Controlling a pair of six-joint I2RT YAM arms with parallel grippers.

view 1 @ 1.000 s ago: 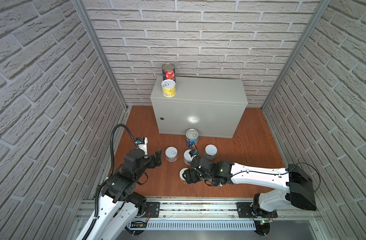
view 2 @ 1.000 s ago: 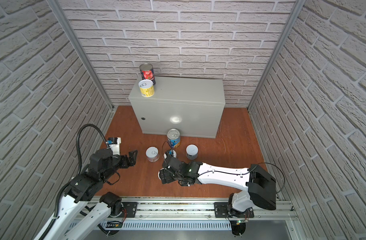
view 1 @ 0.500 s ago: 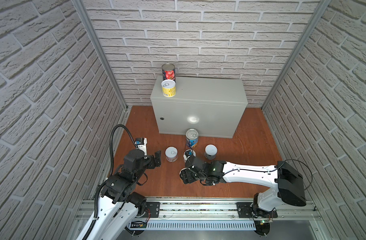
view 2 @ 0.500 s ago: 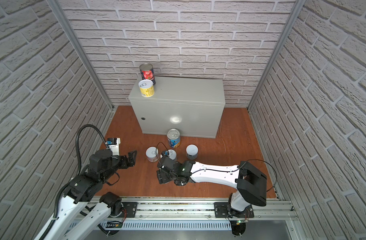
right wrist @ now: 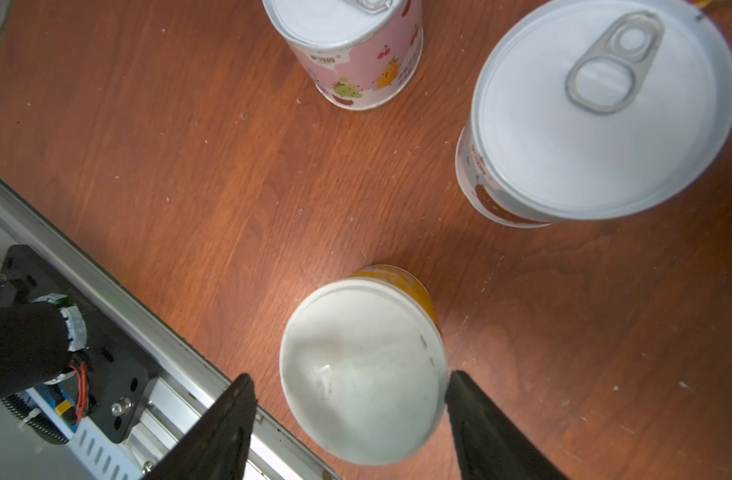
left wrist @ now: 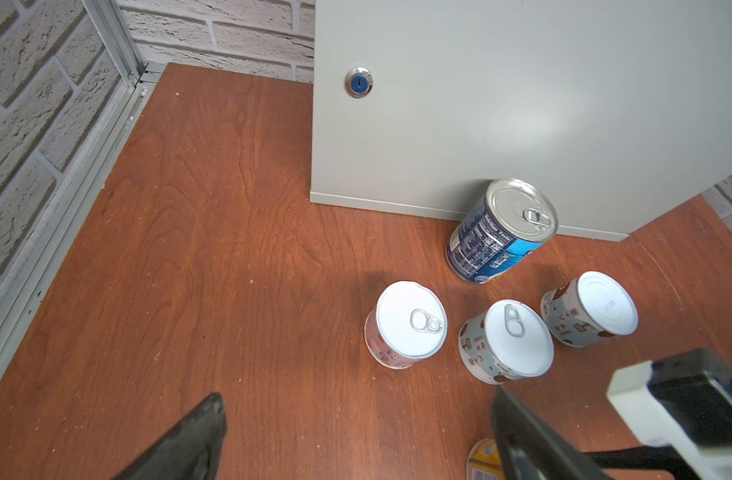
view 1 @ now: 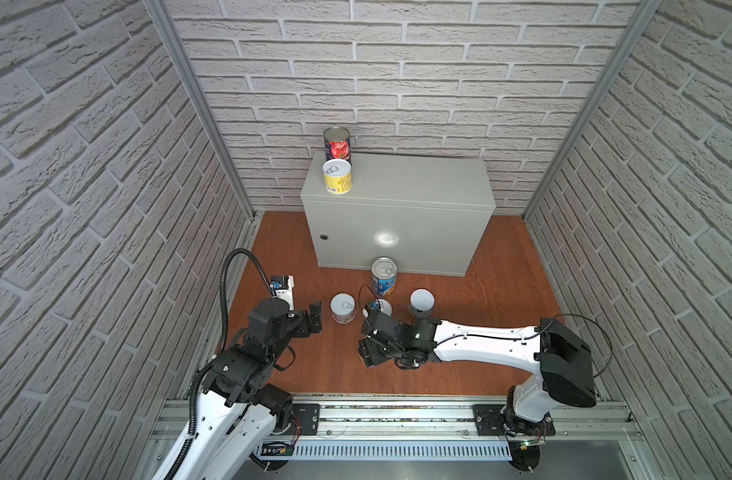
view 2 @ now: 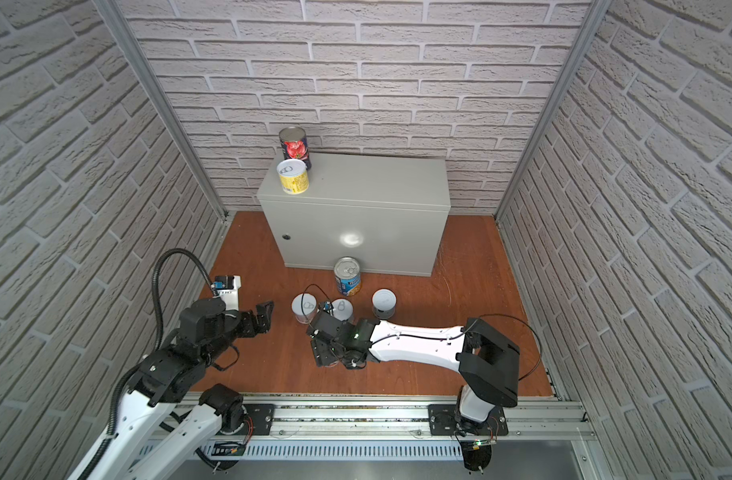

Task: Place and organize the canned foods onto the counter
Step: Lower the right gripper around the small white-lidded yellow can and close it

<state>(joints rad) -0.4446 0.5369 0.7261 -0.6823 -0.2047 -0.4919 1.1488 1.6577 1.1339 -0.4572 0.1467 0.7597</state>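
On the counter (view 1: 401, 183), at its left end, stand a tall red-tomato can (view 1: 337, 143) and a short yellow can (view 1: 337, 176). A blue soup can (view 1: 384, 276) and three short white-topped cans (left wrist: 410, 322) (left wrist: 509, 338) (left wrist: 590, 309) stand on the floor before the counter. My right gripper (right wrist: 349, 376) is down over another short yellow can (right wrist: 362, 374) near the front rail, open. One finger touches the can's side and a small gap shows at the other finger. My left gripper (left wrist: 358, 397) hangs wide open and empty, left of the white cans.
Reddish wooden floor (view 1: 501, 299) lies between brick-patterned walls on three sides. An aluminium rail (view 1: 397, 409) with both arm bases runs along the front, close in front of the right gripper. The pink-labelled can (right wrist: 351, 50) and a pale-labelled can (right wrist: 597, 112) stand near the straddled one.
My right gripper slid left over the yellow floor can, covering it in the top views, and its jaws narrowed around it. The left arm and the other cans stayed put.
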